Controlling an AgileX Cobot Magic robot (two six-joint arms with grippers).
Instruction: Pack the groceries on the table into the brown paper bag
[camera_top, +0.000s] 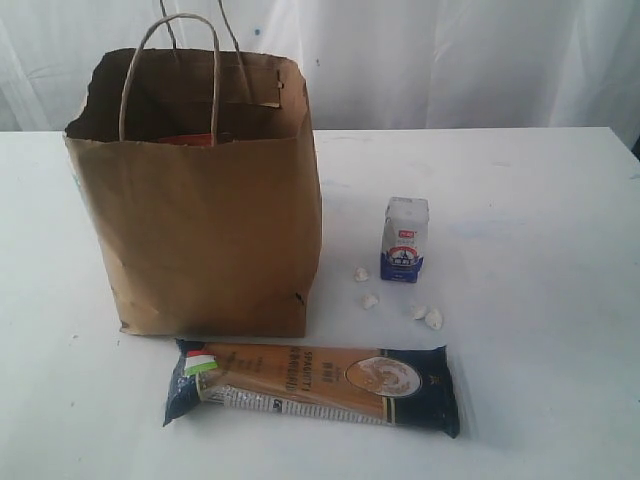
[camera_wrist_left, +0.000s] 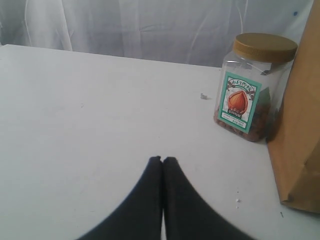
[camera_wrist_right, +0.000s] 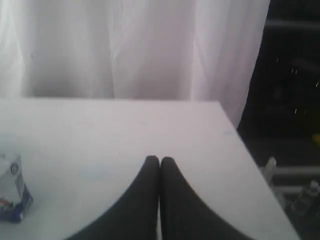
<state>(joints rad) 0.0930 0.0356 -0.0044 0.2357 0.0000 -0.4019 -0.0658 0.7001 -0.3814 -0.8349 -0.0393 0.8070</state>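
Left claw (camera_wrist_left: 162, 159) and right claw (camera_wrist_right: 159, 159) are clenched, empty; the small white-blue carton (camera_top: 404, 240) stands upright right of centre in the exterior view, right of the brown paper bag (camera_top: 200, 220), probably nearer the right arm.

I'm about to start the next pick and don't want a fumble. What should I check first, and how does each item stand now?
1. Brown paper bag upright, mouth open: ok.
2. Left claw carrying nothing: ok.
3. Right claw carrying nothing: ok.
4. Claws open for a grasp: not ok, both shut.
5. Spaghetti pack lying flat, nothing on top: ok.
6. Room inside the bag: cannot tell.
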